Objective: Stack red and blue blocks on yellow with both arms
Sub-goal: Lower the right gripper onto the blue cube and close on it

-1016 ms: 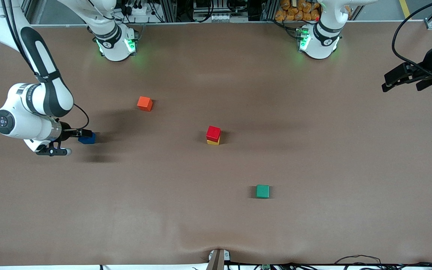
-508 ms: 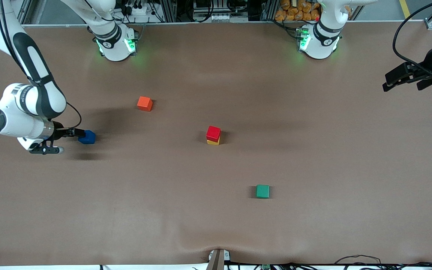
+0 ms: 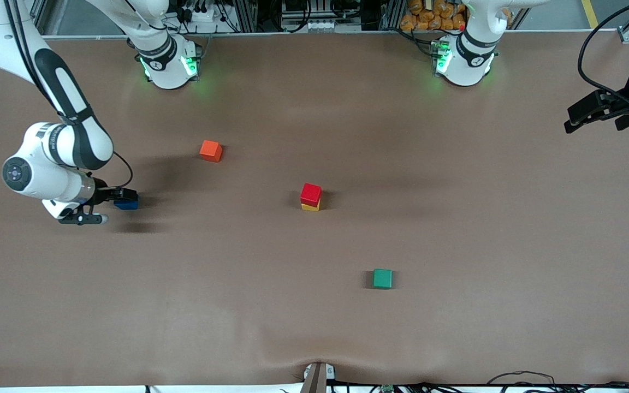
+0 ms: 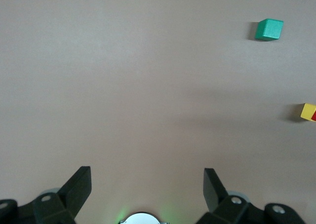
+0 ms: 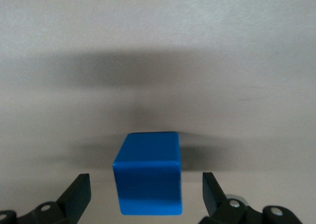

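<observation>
- The blue block (image 3: 127, 204) lies on the table (image 3: 314, 327) at the right arm's end, between the spread fingers of the right gripper (image 5: 143, 194) (neither touches it)
- The red block (image 3: 310, 194) sits on the yellow cube (image 3: 310, 206) mid-table
- The left gripper (image 3: 593, 112) waits, open, over its own end

The surface (image 3: 314, 316) is plain matte brown. On it are a deep blue cube (image 3: 126, 204), a bright red cube (image 3: 310, 193) over a yellow cube (image 3: 309, 207), an orange-red cube (image 3: 211, 150) and a green cube (image 3: 383, 278), all unpatterned. Both arms are glossy white with black bands, their bases lit green; each tool is black.
</observation>
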Motion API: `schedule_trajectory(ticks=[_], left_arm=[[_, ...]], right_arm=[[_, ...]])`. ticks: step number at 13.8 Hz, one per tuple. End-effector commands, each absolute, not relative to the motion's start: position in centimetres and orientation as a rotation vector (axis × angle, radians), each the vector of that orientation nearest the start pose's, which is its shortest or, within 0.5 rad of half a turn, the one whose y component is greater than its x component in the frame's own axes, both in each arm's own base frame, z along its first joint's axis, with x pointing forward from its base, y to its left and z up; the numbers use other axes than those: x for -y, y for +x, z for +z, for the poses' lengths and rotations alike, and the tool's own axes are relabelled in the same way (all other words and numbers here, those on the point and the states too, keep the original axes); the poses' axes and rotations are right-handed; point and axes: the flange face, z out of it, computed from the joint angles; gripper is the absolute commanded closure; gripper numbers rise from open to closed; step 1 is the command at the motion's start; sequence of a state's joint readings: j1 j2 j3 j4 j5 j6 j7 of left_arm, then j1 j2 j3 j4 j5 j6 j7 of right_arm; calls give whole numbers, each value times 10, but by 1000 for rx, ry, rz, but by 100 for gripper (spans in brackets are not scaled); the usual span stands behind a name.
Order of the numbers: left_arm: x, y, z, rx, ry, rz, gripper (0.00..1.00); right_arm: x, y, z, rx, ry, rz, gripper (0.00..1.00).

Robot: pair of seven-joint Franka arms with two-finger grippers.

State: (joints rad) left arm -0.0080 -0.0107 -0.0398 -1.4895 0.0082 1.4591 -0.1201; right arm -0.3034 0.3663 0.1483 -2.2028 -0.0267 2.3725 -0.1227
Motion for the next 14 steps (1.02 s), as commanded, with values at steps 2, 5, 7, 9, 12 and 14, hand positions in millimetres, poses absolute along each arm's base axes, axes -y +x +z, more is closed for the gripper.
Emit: schedule_trajectory(ticks=[2,5,7,9,12,14], left_arm=[[21,530,676,106,-3124,-11,0],[8,530,677,134,-3126,-6,0],[8,530,676,130,-3124,-4,0],[7,530,676,130,-3124,-4,0],[6,530,677,130,-3124,-8,0],[5,530,677,133,-3121,-9,0]], right_arm=[[79,520,199,-19,-3077,271,16],[82,519,198,26,-3073,281,77],[95,517,198,47,-3063,286,100],[95,516,201,58,-3053,321,100],[93,528,225,61,-3030,419,100],[88,539,251,90,-3027,446,100]])
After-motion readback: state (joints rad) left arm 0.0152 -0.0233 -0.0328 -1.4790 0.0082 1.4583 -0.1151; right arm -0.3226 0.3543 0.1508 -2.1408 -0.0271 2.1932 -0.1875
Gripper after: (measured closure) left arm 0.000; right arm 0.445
